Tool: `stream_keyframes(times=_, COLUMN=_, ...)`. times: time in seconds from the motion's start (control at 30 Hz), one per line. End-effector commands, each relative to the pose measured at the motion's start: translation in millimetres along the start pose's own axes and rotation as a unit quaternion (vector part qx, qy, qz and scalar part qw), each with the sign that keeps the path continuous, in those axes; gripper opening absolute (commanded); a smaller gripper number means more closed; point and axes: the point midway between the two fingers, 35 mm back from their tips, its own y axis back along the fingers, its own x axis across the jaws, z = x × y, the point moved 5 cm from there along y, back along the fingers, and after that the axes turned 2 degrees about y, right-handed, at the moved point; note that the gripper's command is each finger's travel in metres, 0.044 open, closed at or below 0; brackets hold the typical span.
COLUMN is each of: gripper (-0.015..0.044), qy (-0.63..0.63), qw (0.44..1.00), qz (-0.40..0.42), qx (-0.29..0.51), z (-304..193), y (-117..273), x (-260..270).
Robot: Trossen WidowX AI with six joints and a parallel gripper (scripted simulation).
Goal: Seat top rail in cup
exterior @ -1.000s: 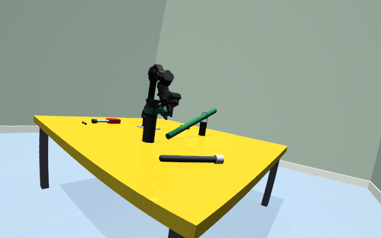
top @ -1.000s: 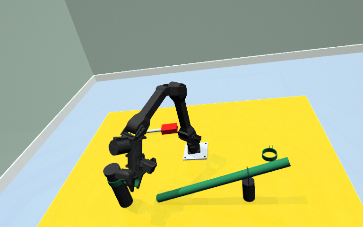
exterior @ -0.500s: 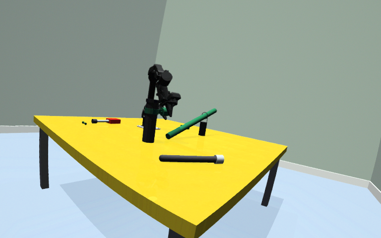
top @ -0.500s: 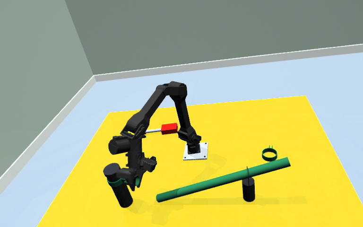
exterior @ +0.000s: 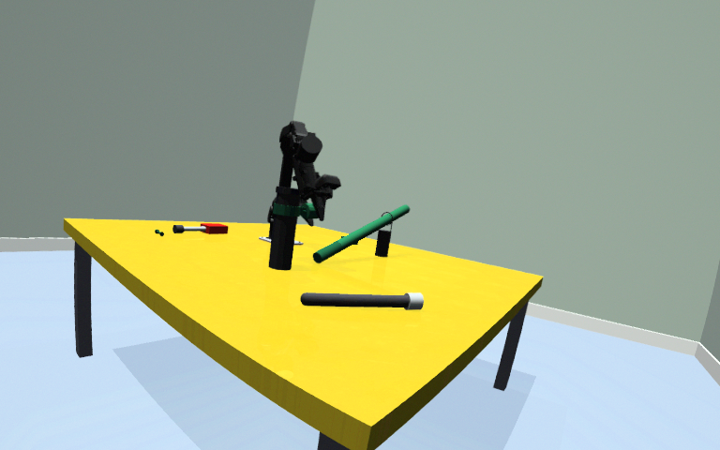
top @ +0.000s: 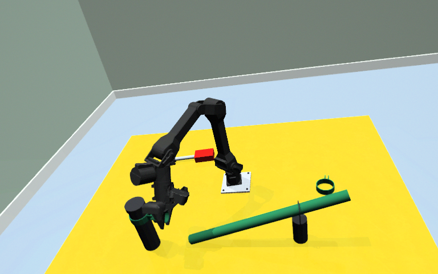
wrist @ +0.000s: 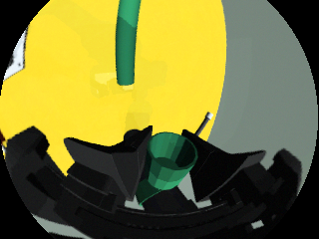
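My gripper [top: 165, 225] [exterior: 316, 221] [wrist: 167, 130] is shut on the green rail-end cup [exterior: 313, 210] [wrist: 171, 159], whose mouth faces my wrist camera and is empty. The cup joins the green brace band [top: 138, 221] [exterior: 285, 210], up near the cap [top: 134, 205] of the big black post [top: 146, 236] [exterior: 282, 238]. The green rail [top: 258, 221] [exterior: 361, 232] [wrist: 126, 55] slopes through the loop cap [top: 299, 218] on the short post [top: 300, 230] [exterior: 382, 245]. Its cut end is low, below the cup and apart from it and the post.
A loose green band [top: 325, 191] lies behind the rail's high end. A red-handled tool [top: 203, 155] [exterior: 214, 228] lies behind the arm. A black rod [exterior: 352, 300] with a white end lies on the big post's near side. Small green pieces [exterior: 158, 232] lie near the tool.
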Motion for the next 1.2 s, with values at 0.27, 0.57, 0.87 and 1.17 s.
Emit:
stream_keyframes(times=0.27, gripper=0.0000, qy=0.017, qw=1.000, qz=0.003, qx=-0.011, z=-2, y=2, x=6)
stream_keyframes(times=0.57, gripper=0.0000, qy=0.034, qw=0.999, qz=0.003, qx=-0.021, z=-3, y=3, x=9)
stream_keyframes(times=0.87, gripper=0.0000, qy=0.055, qw=0.998, qz=0.003, qx=-0.033, z=-4, y=5, x=13)
stream_keyframes(times=1.17, gripper=0.0000, qy=0.070, qw=0.997, qz=0.003, qx=-0.041, z=-6, y=7, x=15)
